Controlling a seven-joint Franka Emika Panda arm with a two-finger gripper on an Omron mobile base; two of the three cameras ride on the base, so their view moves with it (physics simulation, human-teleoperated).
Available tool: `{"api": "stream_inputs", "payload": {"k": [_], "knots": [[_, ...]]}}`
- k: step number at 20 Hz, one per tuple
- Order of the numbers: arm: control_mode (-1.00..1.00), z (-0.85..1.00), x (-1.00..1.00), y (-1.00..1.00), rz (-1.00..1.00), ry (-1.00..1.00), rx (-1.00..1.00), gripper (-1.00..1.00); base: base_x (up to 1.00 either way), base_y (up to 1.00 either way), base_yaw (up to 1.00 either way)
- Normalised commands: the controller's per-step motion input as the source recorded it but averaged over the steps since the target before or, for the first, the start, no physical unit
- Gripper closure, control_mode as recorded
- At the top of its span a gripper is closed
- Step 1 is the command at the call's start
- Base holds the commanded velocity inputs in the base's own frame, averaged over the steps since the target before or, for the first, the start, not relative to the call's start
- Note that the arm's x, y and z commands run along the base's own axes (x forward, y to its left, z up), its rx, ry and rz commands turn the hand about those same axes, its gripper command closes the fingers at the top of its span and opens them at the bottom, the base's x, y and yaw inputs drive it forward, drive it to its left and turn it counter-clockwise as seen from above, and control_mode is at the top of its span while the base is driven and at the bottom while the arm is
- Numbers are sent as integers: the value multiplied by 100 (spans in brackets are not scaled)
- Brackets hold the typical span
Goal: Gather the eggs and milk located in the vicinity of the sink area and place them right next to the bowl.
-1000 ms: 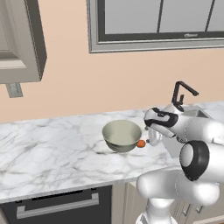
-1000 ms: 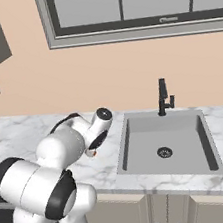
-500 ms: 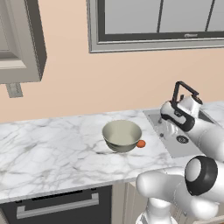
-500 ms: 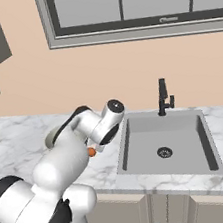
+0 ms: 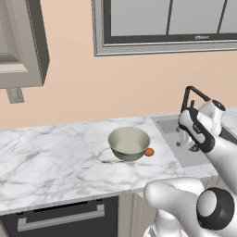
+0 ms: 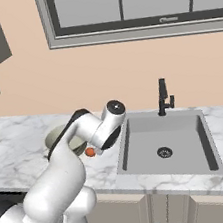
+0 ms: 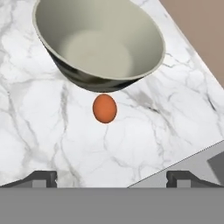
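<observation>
Left base view: marble counter (image 5: 51, 157) under a window, bowl (image 5: 129, 143) mid-counter, orange egg (image 5: 149, 152) touching its 3 o'clock side, arm bent over the sink (image 5: 185, 146).

Right base view: grey sink (image 6: 164, 146), black faucet (image 6: 163, 97) at 12 o'clock.

Hand view: fingers (image 7: 112, 178) spread wide, holding nothing; egg (image 7: 105, 108) at the bowl's (image 7: 144, 30) 6 o'clock.

marble counter (image 5: 55, 157) | on it: bowl (image 5: 129, 143), 1 orange egg (image 5: 149, 152) beside

Bright, even rendered light; sharp focus, soft shadows, no glare.
</observation>
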Motion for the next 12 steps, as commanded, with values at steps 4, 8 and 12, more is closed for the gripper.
{"api": "stream_inputs", "payload": {"k": [4,8,12], "knots": [[-100,-5,-40,0,-2,0,0,-100,0,0,0],[100,0,0,0,0,0,0,-100,0,0,0],[100,0,0,0,0,0,0,-100,-50,-9,0]]}}
